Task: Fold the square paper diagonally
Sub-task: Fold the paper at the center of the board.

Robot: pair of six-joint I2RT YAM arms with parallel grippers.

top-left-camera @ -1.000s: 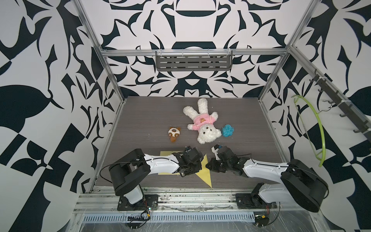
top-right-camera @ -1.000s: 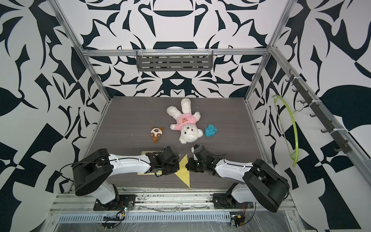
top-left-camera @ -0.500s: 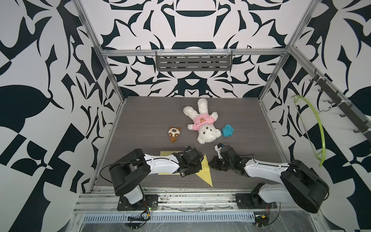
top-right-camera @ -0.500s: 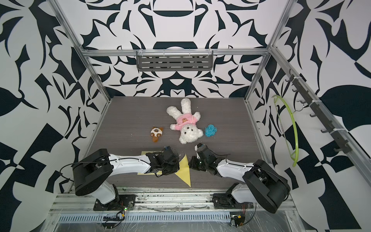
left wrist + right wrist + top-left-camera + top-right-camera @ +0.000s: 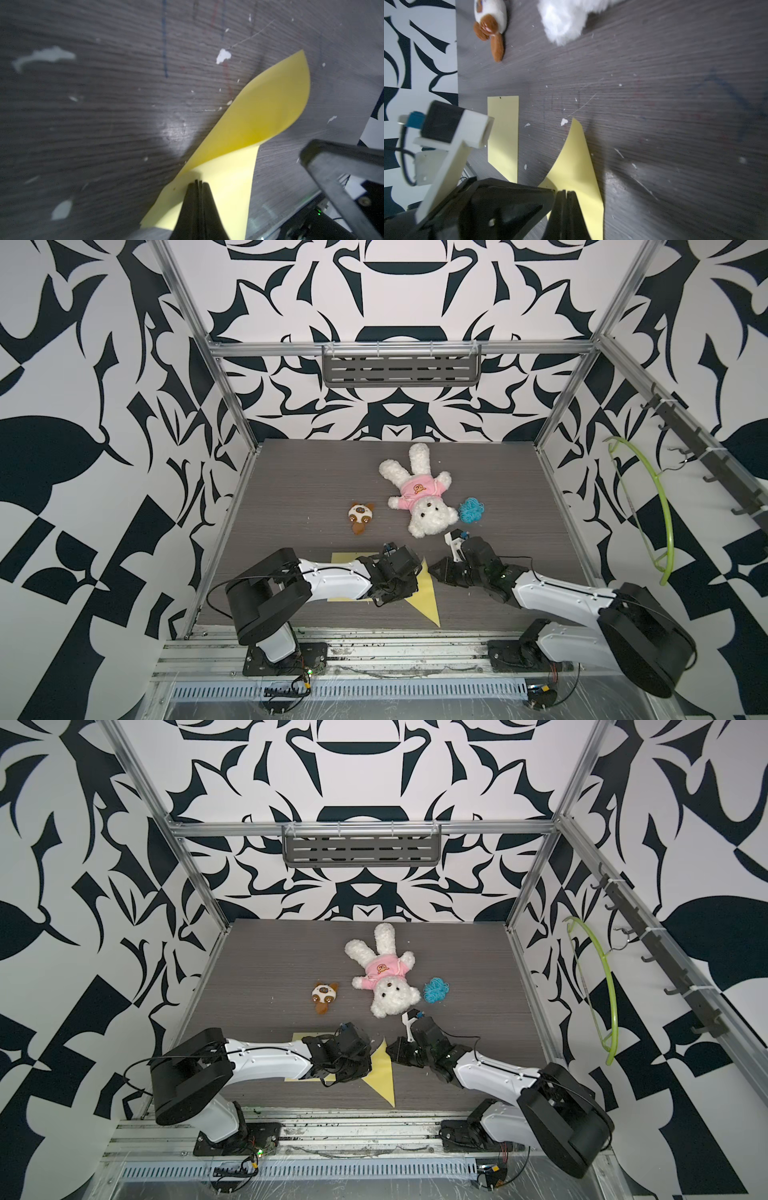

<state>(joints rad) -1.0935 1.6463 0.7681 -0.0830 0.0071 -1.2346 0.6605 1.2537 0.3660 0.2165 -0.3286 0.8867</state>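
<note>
The yellow square paper point(image 5: 427, 595) point(image 5: 381, 1072) lies near the table's front edge, partly under my left arm. One pointed flap point(image 5: 259, 116) point(image 5: 575, 164) is lifted and curved over the rest; a flat strip shows beyond it. My left gripper point(image 5: 405, 589) point(image 5: 358, 1065) point(image 5: 198, 183) is shut, its tips down on the paper's surface and nothing between the jaws. My right gripper point(image 5: 435, 570) point(image 5: 392, 1048) point(image 5: 566, 192) is shut too, at the flap's right edge, close beside the left gripper, holding nothing.
A white plush toy in a pink shirt point(image 5: 419, 499), a small brown-and-white plush point(image 5: 360, 516) and a blue yarn ball point(image 5: 471, 510) lie mid-table behind the paper. A grey shelf point(image 5: 401, 371) hangs on the back wall, a green hanger point(image 5: 660, 506) on the right wall.
My right gripper has drawn slightly to the right, away from the left one. The left gripper stays pressed on the paper.
</note>
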